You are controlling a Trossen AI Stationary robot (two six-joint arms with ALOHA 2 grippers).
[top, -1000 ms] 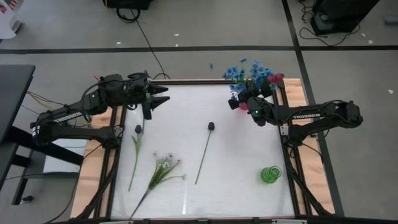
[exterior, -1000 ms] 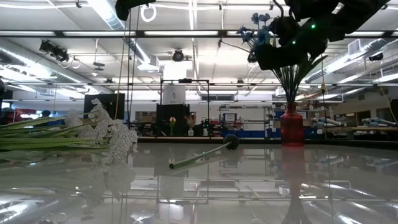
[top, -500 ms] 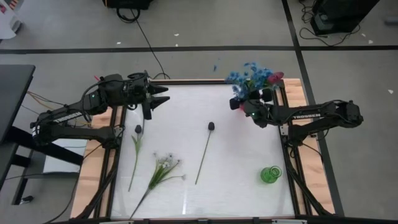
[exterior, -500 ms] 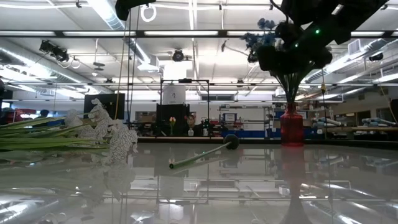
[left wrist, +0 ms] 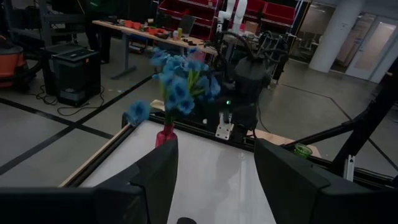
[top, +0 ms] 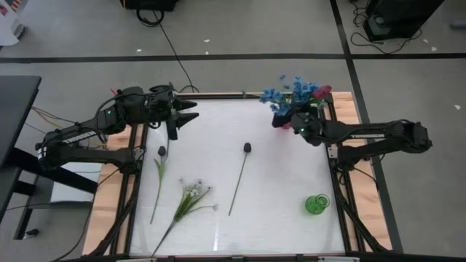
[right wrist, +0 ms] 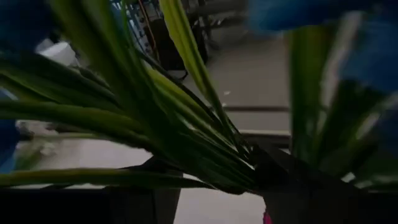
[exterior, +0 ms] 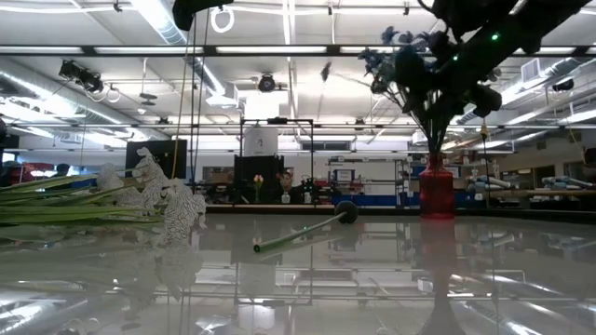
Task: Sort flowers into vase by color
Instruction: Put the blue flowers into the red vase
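Observation:
A bunch of blue flowers [top: 290, 92] with a red-pink bud [top: 322, 91] stands with its stems in a red vase [exterior: 437, 191] at the table's far right corner. My right gripper [top: 293, 118] is open, up among the bunch. The green stems [right wrist: 205, 143] pass between its fingers. My left gripper [top: 186, 113] is open and waits over the far left of the table. Flat on the table lie a white cluster flower [top: 192, 192] and two dark-bud flowers [top: 162, 151] [top: 247, 148]. A green vase [top: 317, 204] stands near the right edge. My right gripper is open around the green stems [right wrist: 239, 168] of the blue bunch, well above the vase's mouth. I cannot tell whether either finger [right wrist: 292, 186] touches them. The bunch stands upright in the red vase.
The table's metal frame and wooden side boards [top: 349, 109] run close beside the red vase. The middle and near right of the table top [top: 284, 182] hold nothing but a dark-bud flower and the green vase. In the left wrist view the right arm [left wrist: 245, 81] stands just behind the bunch.
My right gripper has come down and stays above the vase's mouth. The blue bunch stays with its stems in the red vase. Its clusters have swayed and spread toward the table's left.

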